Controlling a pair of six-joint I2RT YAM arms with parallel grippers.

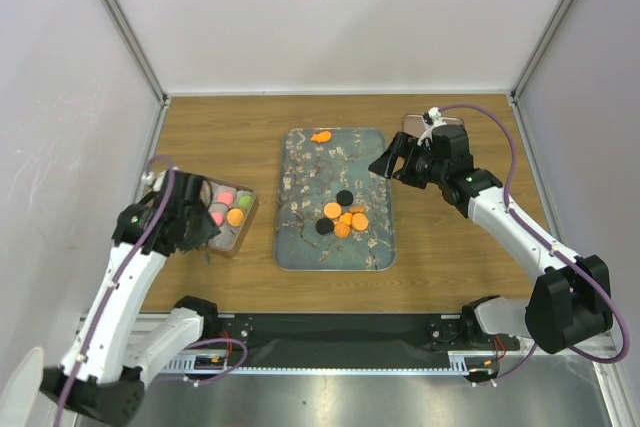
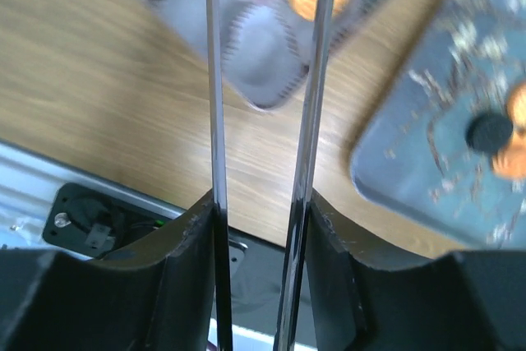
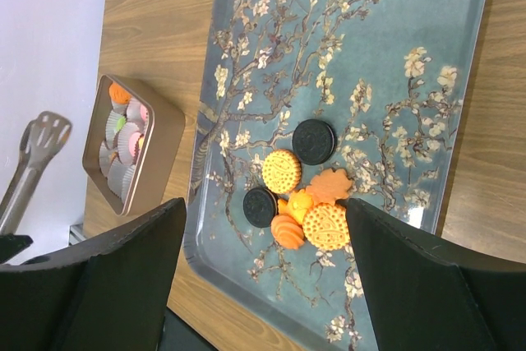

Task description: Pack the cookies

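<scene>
Several cookies lie on the floral grey tray [image 1: 300,157]: two black ones [image 1: 343,197] and an orange cluster [image 1: 347,219] near the middle, and an irregular orange one [image 1: 320,136] at the far end. The right wrist view shows the same cluster [image 3: 327,226] and the black ones [image 3: 313,141]. My right gripper [image 1: 385,162] is open and empty, raised over the tray's right side. My left gripper [image 1: 200,232] holds metal tongs [image 2: 215,121], whose blades stand apart over the box [image 1: 238,237]. The box holds pink, green and orange cookies [image 1: 235,216] in paper cups.
The gold box [image 3: 156,162] stands left of the tray [image 3: 394,55], with the tongs [image 3: 37,154] beside it. A copper-coloured flat object [image 1: 432,123] lies at the far right behind my right gripper. White walls enclose the wooden table [image 1: 440,237].
</scene>
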